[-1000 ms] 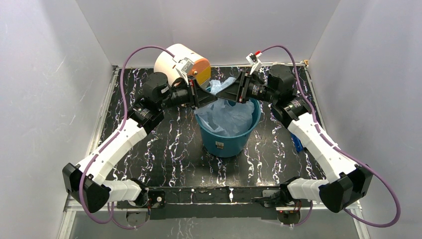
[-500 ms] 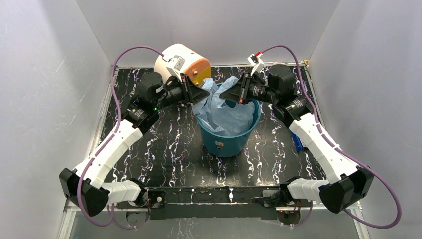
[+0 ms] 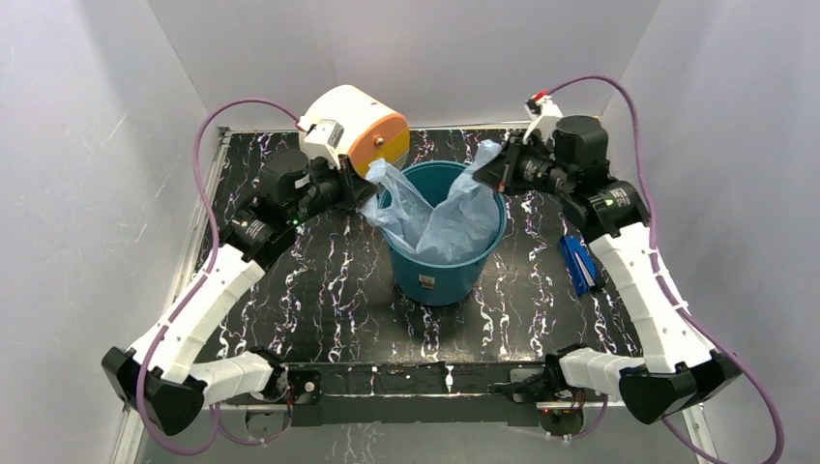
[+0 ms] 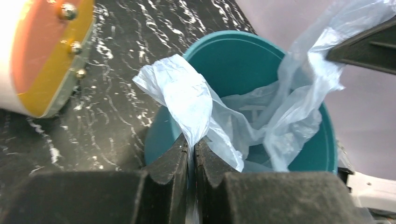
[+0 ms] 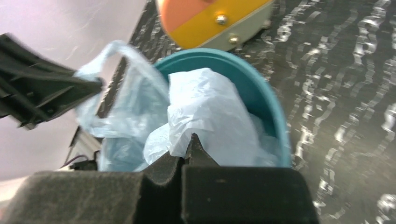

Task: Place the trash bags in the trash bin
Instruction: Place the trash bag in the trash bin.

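Top external view: the round teal plastic bin (image 3: 454, 266) stands upright, mouth up, near the middle of the black marbled table (image 3: 319, 290). The small white label (image 3: 426, 281) on its near side is too small to read. The thin, pale blue translucent plastic bag (image 3: 450, 224) is too crumpled for any writing on it to be legible. Its lower part sags inside the bin, hidden by the wall. Its long axis runs left to right across the bin's mouth, with one end drawn up over each side of the rim. The left gripper (image 3: 366, 188) is closed, pinching the left end just outside the rim; in the left wrist view the film is nipped between the two dark fingers. The right gripper (image 3: 490, 172) is likewise clamped on the right end above the rim, its jaws meeting on a fold. A cream and orange drum-shaped box (image 3: 353, 130) lies on its side at the table's far edge, partly behind the left wrist. A small dark blue flat object (image 3: 577, 263) lies near the right edge.
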Robot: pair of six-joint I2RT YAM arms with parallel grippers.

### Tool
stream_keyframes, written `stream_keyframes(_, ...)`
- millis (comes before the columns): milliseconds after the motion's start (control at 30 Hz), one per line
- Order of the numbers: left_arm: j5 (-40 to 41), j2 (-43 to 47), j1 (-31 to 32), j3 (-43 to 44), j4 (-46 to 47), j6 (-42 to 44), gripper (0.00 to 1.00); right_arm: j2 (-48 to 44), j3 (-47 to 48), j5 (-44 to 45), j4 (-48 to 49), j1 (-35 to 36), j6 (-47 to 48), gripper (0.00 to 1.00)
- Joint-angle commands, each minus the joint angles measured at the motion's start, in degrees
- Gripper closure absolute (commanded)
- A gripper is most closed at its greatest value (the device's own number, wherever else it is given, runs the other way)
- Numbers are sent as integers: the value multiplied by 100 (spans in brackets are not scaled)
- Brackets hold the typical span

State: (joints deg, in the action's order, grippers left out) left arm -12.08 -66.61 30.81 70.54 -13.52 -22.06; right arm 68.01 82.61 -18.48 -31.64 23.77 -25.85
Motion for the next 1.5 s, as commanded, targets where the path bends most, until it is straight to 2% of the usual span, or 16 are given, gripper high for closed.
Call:
stream_keyframes(0,946,543,-48,-157,-411,255,93,-135,273,261,-937,-753,554,100)
stream_keyframes(200,1603,741,-64,-333,-647,314,94,-193,175,1026,-1523,-1576,919,100)
stream_keyframes(367,1345,890,-66,-624,-566,149,94,-415,-113,855,-1686,-1701,1069,100)
stream_keyframes(567,207,1122,-66,-887,-424,-11,93,-1025,-692,-235,-1881,-1700,1328,100)
stream_keyframes(733,131,1383,-66,-1216,-516,-175,93,-749,-1233,-800,-2437,-1700,1508,100)
stream_keyframes(800,325,1489,-66,-1533,-489,-180,94,-611,-1648,-692,-2341,-1705,1312,100)
stream_keyframes(867,563,1523,-66,-1885,-507,-267,100,-542,-1910,-415,-2205,-1700,1092,100)
stream_keyframes(1000,580,1642,-66,-2238,-226,-500,100,-649,-2047,-403,-1727,-1701,887,100)
stream_keyframes(1100,431,1556,-66,-2379,41,-522,98,-664,-2104,-720,-1374,-1700,831,99)
stream_keyframes(1233,269,1134,-66,-2461,78,-506,96,-393,-2068,-706,-1435,-1705,743,88)
stream_keyframes(1267,340,1071,-66,-2481,0,-552,94,-368,-2006,-409,-1535,-1701,700,87)
stream_keyframes(1300,400,1074,-66,-2476,-43,-556,87,-402,-1931,6,-1586,-1700,643,84)
stream_keyframes(1367,553,1260,-66,-2481,-68,-549,64,-639,-1778,644,-1589,-1700,542,74)
stream_keyframes(1467,1053,1637,-66,-2249,-310,-444,45,-1157,-1652,1279,-1324,-1700,400,58)
